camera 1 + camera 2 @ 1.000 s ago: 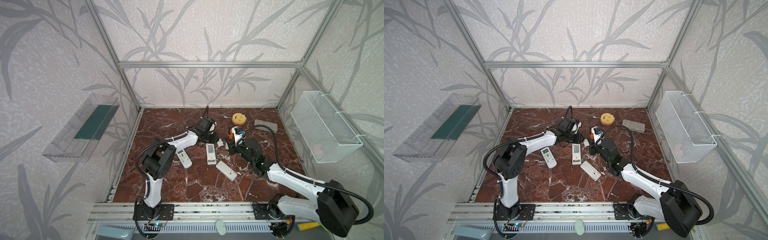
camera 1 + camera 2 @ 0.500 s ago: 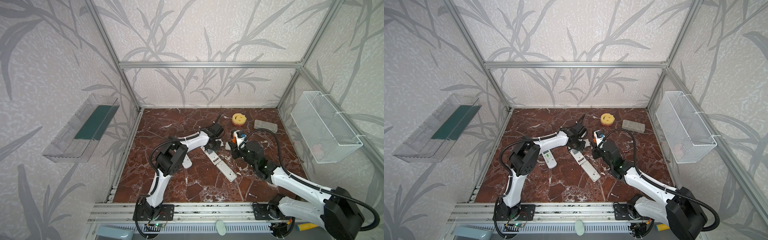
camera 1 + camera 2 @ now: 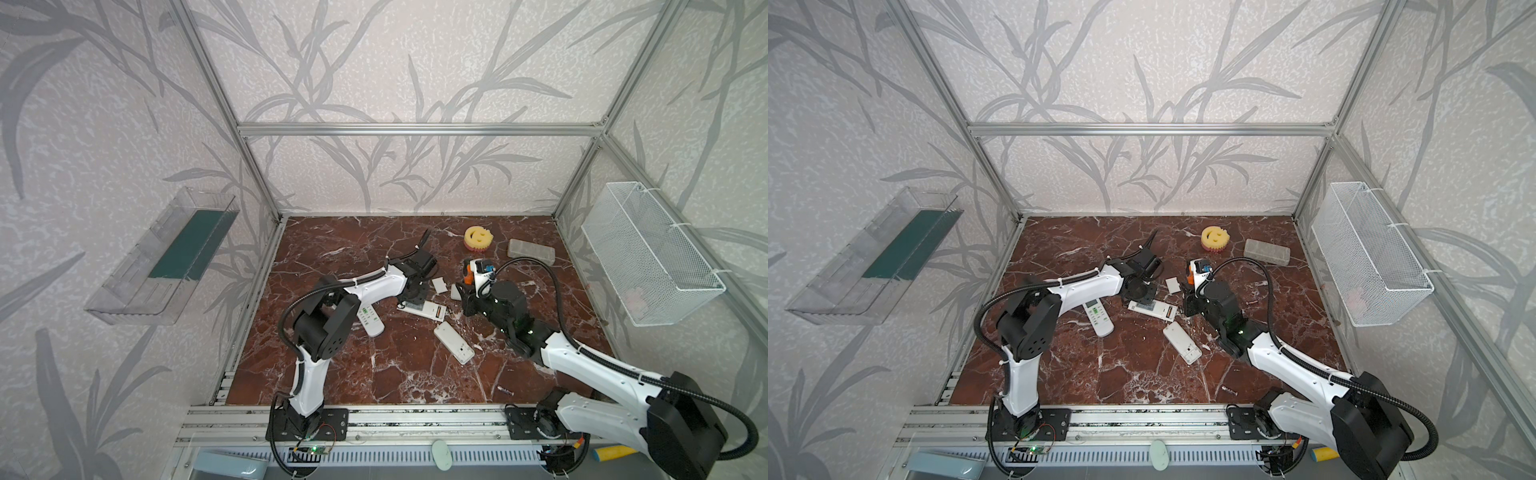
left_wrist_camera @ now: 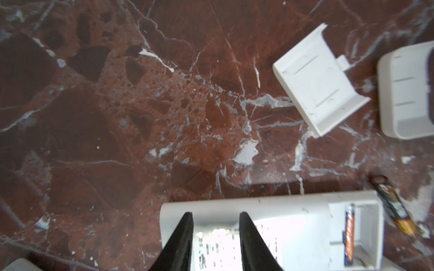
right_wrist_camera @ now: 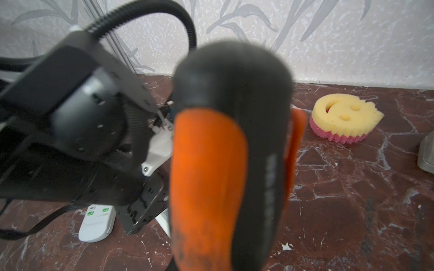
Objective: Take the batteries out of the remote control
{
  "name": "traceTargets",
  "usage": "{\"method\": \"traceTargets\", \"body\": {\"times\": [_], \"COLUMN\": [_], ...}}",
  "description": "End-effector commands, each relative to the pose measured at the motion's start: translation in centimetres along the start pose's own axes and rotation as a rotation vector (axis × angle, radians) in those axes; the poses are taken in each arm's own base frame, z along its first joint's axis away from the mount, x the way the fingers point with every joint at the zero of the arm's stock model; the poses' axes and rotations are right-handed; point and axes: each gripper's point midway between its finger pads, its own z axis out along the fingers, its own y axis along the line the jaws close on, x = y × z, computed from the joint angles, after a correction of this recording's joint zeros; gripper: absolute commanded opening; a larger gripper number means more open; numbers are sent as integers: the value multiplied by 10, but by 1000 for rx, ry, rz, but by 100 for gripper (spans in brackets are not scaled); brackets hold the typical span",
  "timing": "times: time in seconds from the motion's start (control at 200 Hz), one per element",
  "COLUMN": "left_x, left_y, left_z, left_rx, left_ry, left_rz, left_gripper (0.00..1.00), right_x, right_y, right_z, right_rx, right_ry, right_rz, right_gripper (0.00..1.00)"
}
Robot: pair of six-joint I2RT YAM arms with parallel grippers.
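My left end effector [image 4: 216, 214] is slightly spread over the remote [image 4: 293, 211], right end effector [image 3: 471, 289] pinching the screwdriver [image 5: 211, 187]; ahead of the left, a freed battery [image 4: 394, 206] lies on the desk [image 4: 117, 117], a seated battery [image 4: 350, 234] awaits removal.

Bare table [image 4: 94, 117] lies open beyond my left fingers [image 4: 180, 241]. A white cover [image 4: 317, 79], loose battery [image 4: 394, 208] and screwdriver [image 5: 206, 187] crowd the gap between my arms.
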Motion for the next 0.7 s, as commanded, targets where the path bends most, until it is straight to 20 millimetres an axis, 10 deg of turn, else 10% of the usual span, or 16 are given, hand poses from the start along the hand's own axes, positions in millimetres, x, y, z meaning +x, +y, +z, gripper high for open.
{"method": "traceTargets", "body": {"times": [0.0, 0.26, 0.695], "left_x": [-31, -47, -28], "left_y": [-18, -81, -152], "left_z": [-54, -164, -155], "left_rx": [145, 578, 835], "left_ry": [-217, -733, -668], "left_rz": [19, 132, 203], "left_gripper": [37, 44, 48], "right_x": [-32, -50, -60], "right_y": [0, 4, 11], "right_z": [-2, 0, -5], "right_rx": [26, 20, -14], "right_ry": [-74, -92, -96], "right_rz": [124, 288, 339], "right_gripper": [0, 0, 0]}}
